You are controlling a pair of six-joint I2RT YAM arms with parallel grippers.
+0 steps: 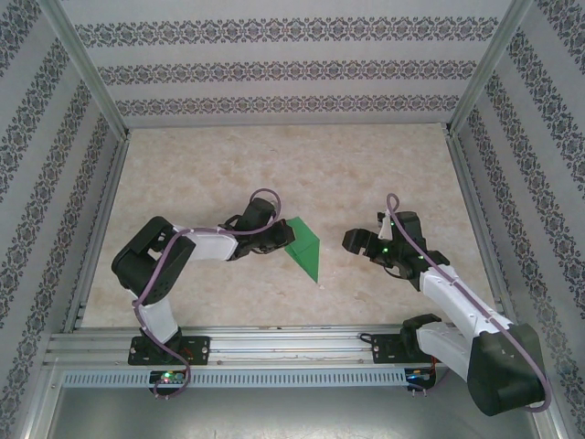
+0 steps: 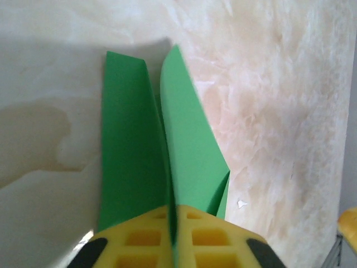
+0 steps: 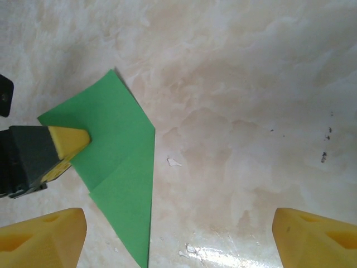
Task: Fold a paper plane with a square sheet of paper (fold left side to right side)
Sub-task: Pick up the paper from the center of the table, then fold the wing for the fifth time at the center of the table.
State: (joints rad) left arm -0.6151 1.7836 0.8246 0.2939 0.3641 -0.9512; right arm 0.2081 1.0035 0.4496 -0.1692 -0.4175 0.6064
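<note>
The bright green sheet of paper (image 1: pixel 306 249), folded into a creased, pointed shape, is seen near the middle of the marbled beige table (image 1: pixel 274 165). Its left edge is pinched between the closed yellow pads (image 2: pixel 207 241) of the left end effector (image 2: pixel 172 237). The right end effector (image 1: pixel 364 241) is seen spread wide over bare table, to the right of the paper and apart from it.
</note>
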